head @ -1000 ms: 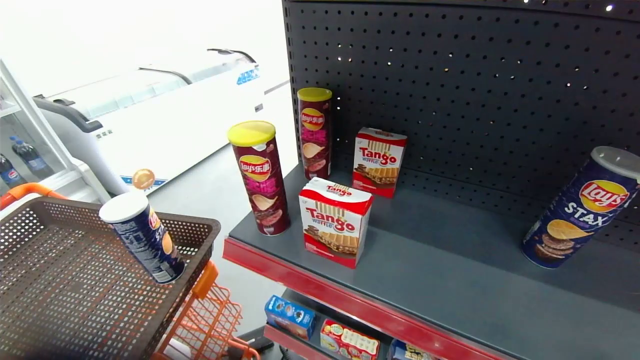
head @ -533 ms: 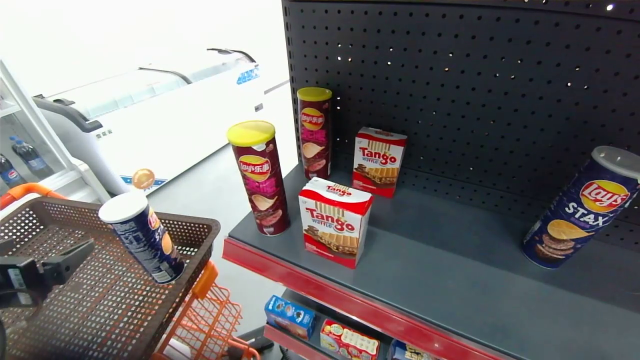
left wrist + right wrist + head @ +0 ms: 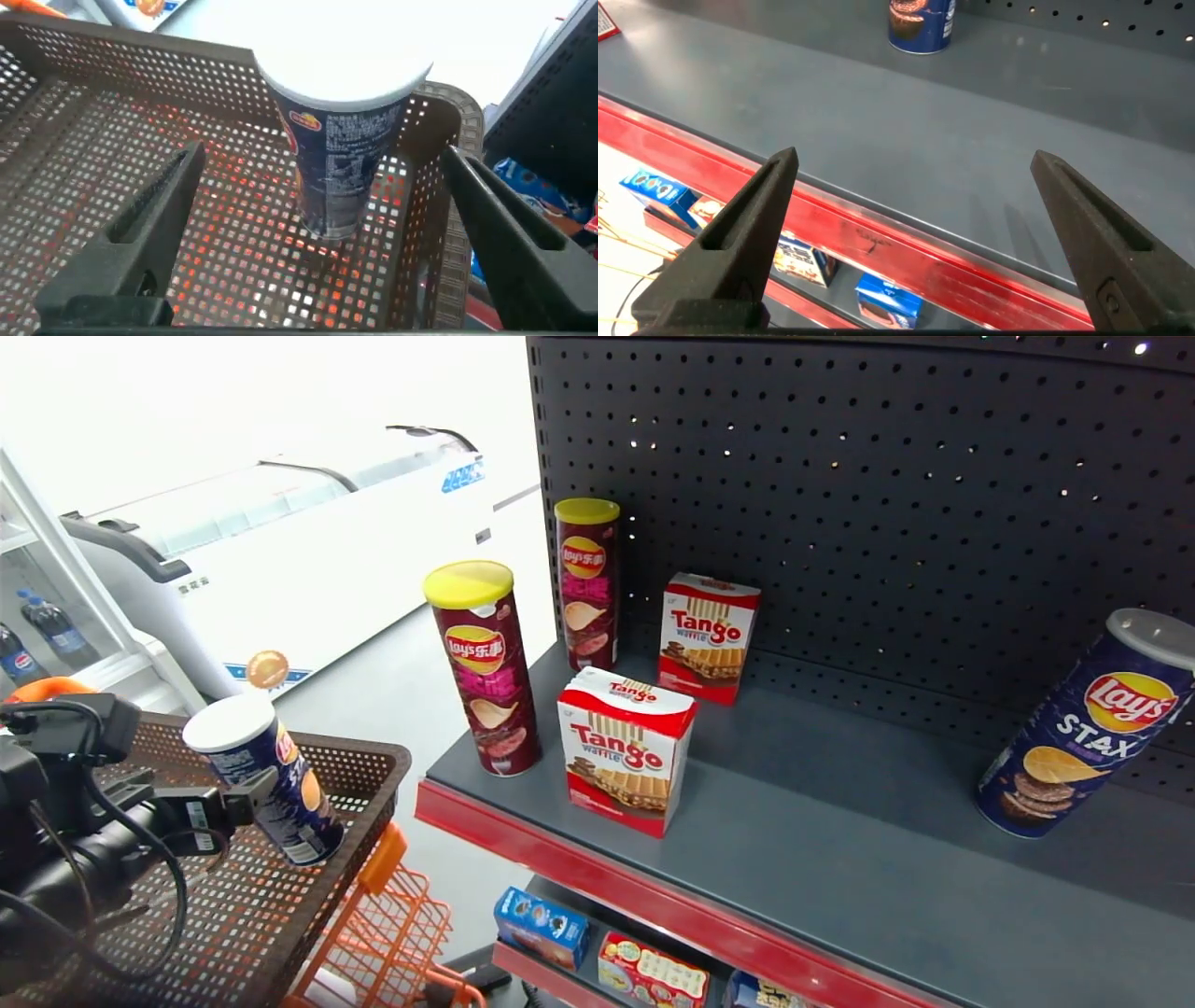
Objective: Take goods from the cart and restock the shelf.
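Left wrist view: left claw spread wide, blue chip can upright in the cart basket, lined up between the fingers, not gripped.
Risk, my read: the can is tall with a narrow base. If one finger touches first, it topples or gets pinched off-centre, then slips before reaching the shelf. Right claw is open too, over the shelf front.

Your L arm, 8 o'clock in head view: matte black, rounded housing, boxy black cam module on top, black cables looping off it, small white label nr the tip. L gripper & R gripper: dark grey, wedge-shaped, tapered; L's inner face ribbed.
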{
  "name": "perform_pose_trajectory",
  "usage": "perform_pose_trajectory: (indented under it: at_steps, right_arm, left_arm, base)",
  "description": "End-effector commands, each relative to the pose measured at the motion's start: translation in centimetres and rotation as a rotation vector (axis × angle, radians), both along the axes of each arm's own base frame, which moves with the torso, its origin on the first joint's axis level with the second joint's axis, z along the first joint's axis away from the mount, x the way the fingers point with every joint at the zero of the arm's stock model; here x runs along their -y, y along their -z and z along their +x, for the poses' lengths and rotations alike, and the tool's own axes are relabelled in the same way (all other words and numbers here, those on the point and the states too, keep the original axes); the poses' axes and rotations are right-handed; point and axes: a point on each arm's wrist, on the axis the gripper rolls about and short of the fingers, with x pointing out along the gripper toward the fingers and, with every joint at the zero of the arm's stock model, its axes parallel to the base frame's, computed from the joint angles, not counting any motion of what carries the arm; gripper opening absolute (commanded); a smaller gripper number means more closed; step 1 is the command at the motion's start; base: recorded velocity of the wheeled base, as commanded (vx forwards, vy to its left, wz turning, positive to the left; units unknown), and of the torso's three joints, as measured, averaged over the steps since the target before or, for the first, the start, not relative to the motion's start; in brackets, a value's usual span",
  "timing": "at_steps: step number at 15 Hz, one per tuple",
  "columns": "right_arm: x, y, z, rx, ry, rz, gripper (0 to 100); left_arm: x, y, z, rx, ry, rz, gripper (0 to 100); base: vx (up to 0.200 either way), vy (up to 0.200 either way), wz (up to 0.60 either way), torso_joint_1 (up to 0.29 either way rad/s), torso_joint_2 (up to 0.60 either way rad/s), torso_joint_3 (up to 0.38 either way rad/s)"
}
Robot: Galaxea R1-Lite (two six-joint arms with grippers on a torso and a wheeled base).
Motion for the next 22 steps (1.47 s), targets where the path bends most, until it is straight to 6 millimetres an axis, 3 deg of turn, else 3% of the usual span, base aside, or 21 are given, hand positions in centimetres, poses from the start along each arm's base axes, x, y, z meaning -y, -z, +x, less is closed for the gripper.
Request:
perform_pose_trajectory:
  at_steps: [1,9,19,20,22]
  right_arm:
    - [0.0,0.0,0.0,0.000,0.000,0.000,100]
    - [0.0,0.0,0.0,-0.002,0.000,0.000,100]
    - [0.0,0.0,0.0,-0.002,0.000,0.000,100]
    - [0.0,0.0,0.0,-0.002,0.000,0.000,100]
    - [0.0,0.0,0.0,-0.002,0.000,0.000,100]
  left_arm:
    - [0.0,2.9,1.3,-0.077,0.010,-0.014,100]
    - [-0.7,5.1,3.4,-0.085,-0.014,-0.003,100]
    - [-1.5,5.6,5.6,-0.071,-0.031,0.000,100]
    - [-1.7,5.2,6.3,-0.036,-0.034,0.001,0]
    - [-1.9,4.7,7.0,-0.009,-0.034,0.011,0]
  base:
    - [0.000,0.000,0.00,0.000,0.00,0.000]
    - [0.000,0.000,0.00,0.000,0.00,0.000]
    - [0.000,0.000,0.00,0.000,0.00,0.000]
    - [0.000,0.000,0.00,0.000,0.00,0.000]
    - [0.000,0.000,0.00,0.000,0.00,0.000]
